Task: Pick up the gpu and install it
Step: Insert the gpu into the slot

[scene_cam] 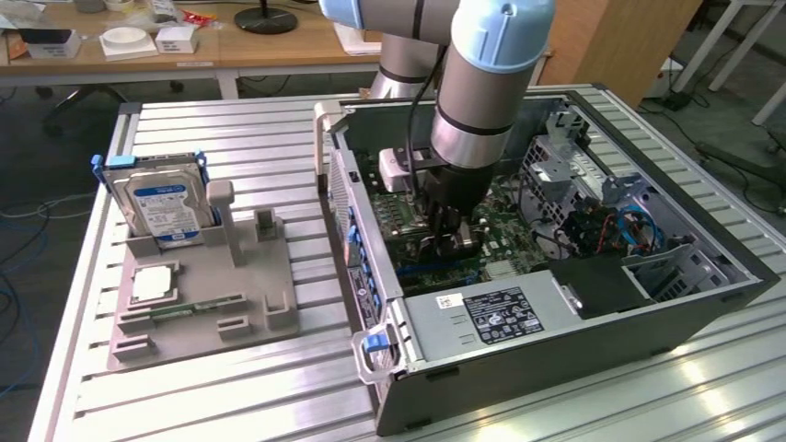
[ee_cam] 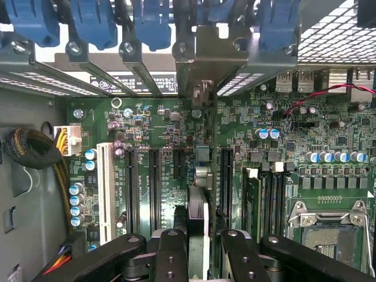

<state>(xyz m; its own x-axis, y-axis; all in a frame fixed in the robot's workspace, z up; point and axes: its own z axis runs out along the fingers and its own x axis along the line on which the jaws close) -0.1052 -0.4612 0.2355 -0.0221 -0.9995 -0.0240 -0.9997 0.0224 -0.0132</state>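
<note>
Inside the open computer case (scene_cam: 687, 304), my gripper (scene_cam: 445, 241) reaches down over the green motherboard (scene_cam: 503, 244). In the wrist view the gpu (ee_cam: 198, 197) shows edge-on as a thin card standing upright between the black fingers (ee_cam: 170, 252), and the gripper (ee_cam: 198, 241) is shut on it. The card runs over the motherboard (ee_cam: 276, 117) between two black expansion slots (ee_cam: 154, 188). Its silvery end bracket (ee_cam: 202, 56) reaches the case's rear slot openings. Whether its lower edge sits in a slot is hidden.
A grey fixture (scene_cam: 246, 304) on the slatted table holds a hard drive (scene_cam: 160, 204) with a blue-white label, a RAM stick (scene_cam: 184, 308) and a CPU (scene_cam: 154, 284). In the case are a power supply (scene_cam: 491, 318), blue slot clips (ee_cam: 94, 23), a white slot (ee_cam: 106, 191) and a CPU socket (ee_cam: 326, 232).
</note>
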